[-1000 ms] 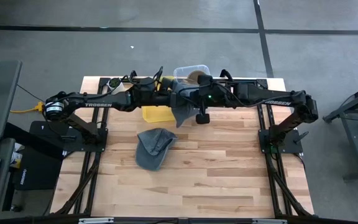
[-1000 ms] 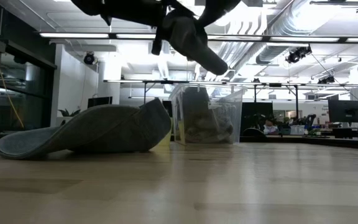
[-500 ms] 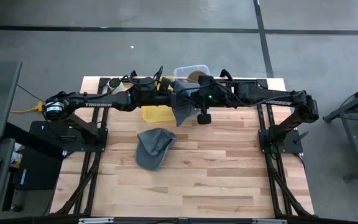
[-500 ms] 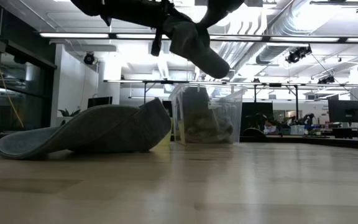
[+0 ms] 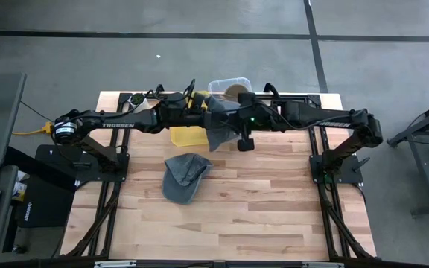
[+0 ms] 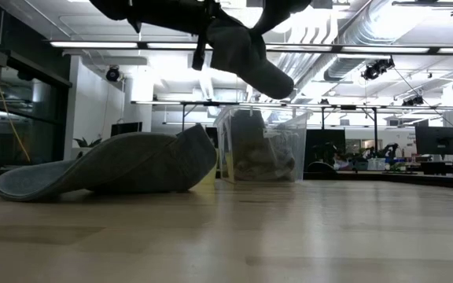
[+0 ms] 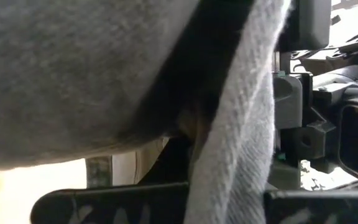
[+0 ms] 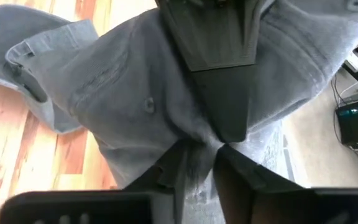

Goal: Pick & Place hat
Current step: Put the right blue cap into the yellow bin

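One grey hat (image 5: 218,128) hangs in the air between my two arms, above the far middle of the table; in the low view the hat (image 6: 246,55) slants down from the grippers. My left gripper (image 5: 208,117) reaches it from the left and is shut on it. My right gripper (image 8: 199,152) comes from the right, slanting down. Its fingers stand a little apart, with a fold of the crown between them. A second grey hat (image 5: 185,177) lies with its brim and rim on the table's middle. My left gripper pinches gathered cloth of the hat's crown (image 8: 194,127) between its two fingers, coming level from the table's left. The hat hangs below the fingers, clear of the table. In the left wrist view the cloth (image 7: 73,81) hides the fingertips.
A clear plastic bin (image 5: 229,86) with things in it stands at the far edge behind the grippers. A yellow container (image 5: 187,136) sits just left of the held hat. The near third of the wooden table (image 5: 274,216) lies bare.
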